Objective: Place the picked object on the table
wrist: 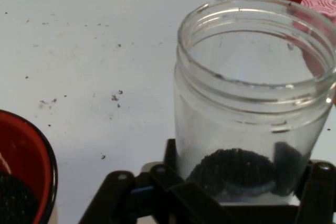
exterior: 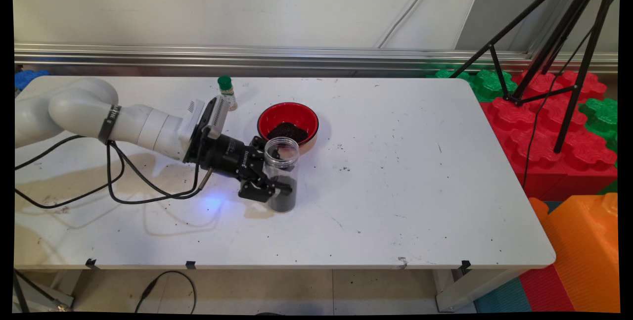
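Clear plastic jar [wrist: 252, 108] fills the hand view, lid off, mouth open, a small heap of dark granules at its bottom; it looks like coffee grounds or soil, can't tell which. Gripper [exterior: 272, 181] reaches in low and sideways from the left, fingers [exterior: 283, 188] pinching the jar across its lower body, with black linkage visible on both sides of the glass in the hand view. Jar stands upright on the desk [exterior: 395, 186], or just off it; contact with the surface can't be told. Red bowl [exterior: 288, 120] sits just behind the jar, holding a mound of the same dark stuff; its rim also shows at the lower left of the hand view. Small bottle with a green cap [exterior: 226, 90] stands further back, near the wrist, apart from both. Dark crumbs are scattered over the desk right of the bowl. Black cables trail from the arm onto the desk at left. Red, green and orange foam blocks and a black tripod stand off the desk's right end.
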Robot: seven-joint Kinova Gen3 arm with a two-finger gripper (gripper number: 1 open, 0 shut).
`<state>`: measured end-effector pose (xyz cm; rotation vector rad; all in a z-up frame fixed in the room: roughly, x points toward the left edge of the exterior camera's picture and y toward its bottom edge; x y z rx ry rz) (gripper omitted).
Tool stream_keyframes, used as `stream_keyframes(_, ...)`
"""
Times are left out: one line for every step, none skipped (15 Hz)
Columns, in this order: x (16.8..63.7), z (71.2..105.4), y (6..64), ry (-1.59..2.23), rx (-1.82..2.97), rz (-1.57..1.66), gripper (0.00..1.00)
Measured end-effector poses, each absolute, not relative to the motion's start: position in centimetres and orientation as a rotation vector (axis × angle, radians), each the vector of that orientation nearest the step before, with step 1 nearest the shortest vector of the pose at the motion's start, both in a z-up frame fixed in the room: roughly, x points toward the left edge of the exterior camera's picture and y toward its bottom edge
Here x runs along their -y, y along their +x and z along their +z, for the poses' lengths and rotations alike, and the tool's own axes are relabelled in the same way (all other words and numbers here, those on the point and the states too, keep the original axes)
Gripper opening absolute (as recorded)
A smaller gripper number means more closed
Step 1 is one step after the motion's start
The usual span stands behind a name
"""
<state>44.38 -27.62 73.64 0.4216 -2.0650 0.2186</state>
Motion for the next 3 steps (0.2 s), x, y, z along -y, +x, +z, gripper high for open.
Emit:
stream_keyframes(27.61,73.54,44.41,0.422,2.066,0.22,1.0)
stream_keyframes(27.59,73.46,44.44,0.423,2.067,0.221,1.0)
stream_keyframes(27.57,73.4,44.47,0.423,2.067,0.222,1.0)
